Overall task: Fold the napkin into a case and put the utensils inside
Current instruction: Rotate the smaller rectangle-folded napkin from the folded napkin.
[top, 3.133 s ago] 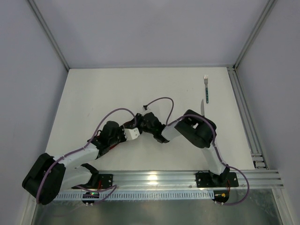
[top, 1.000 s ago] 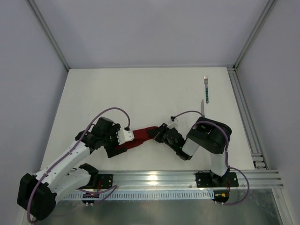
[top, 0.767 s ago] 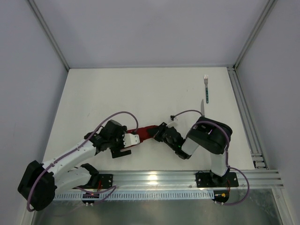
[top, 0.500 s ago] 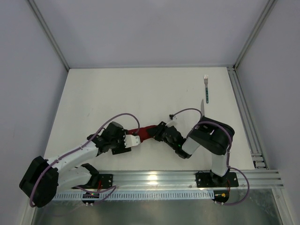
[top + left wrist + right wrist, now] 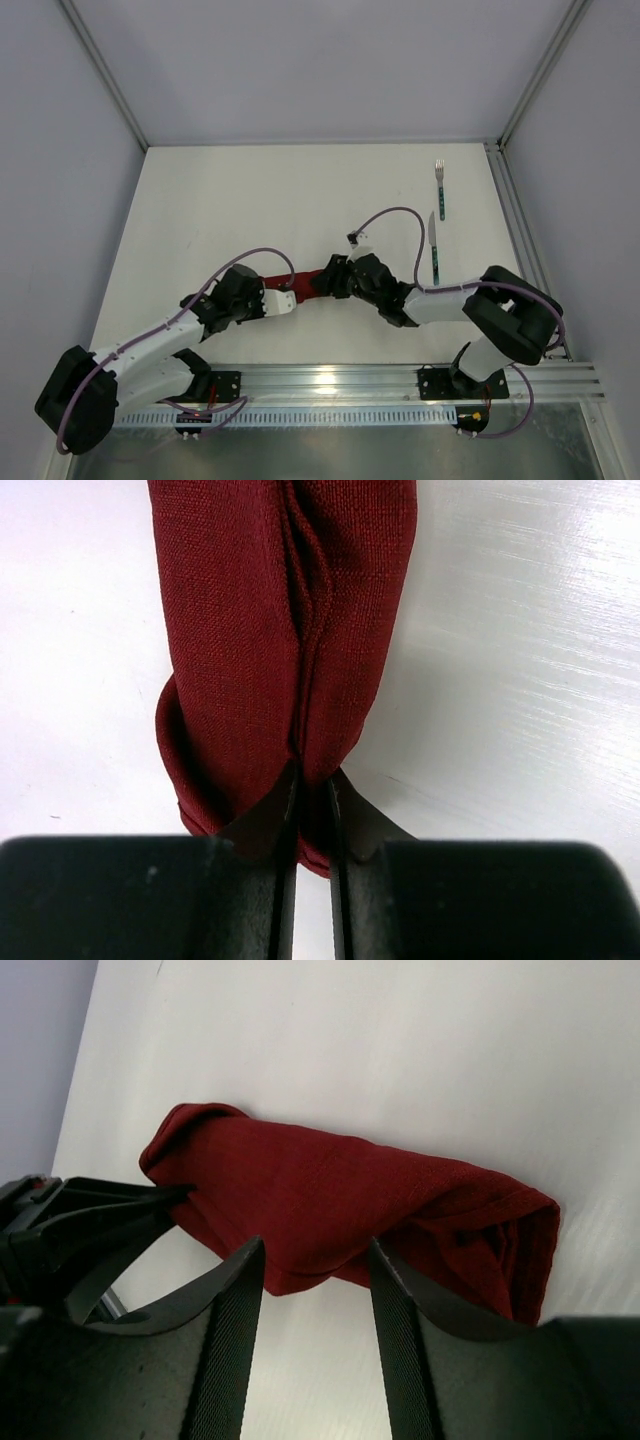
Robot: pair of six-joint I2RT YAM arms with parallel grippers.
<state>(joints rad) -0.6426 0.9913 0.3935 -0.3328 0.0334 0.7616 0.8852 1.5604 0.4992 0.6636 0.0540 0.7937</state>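
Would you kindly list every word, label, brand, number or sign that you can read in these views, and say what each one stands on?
No text can be read in any view.
The napkin is plain dark red cloth; the fork, the knife and the white table show no markings.
Any print on the small board at the left arm's base is too small to read.
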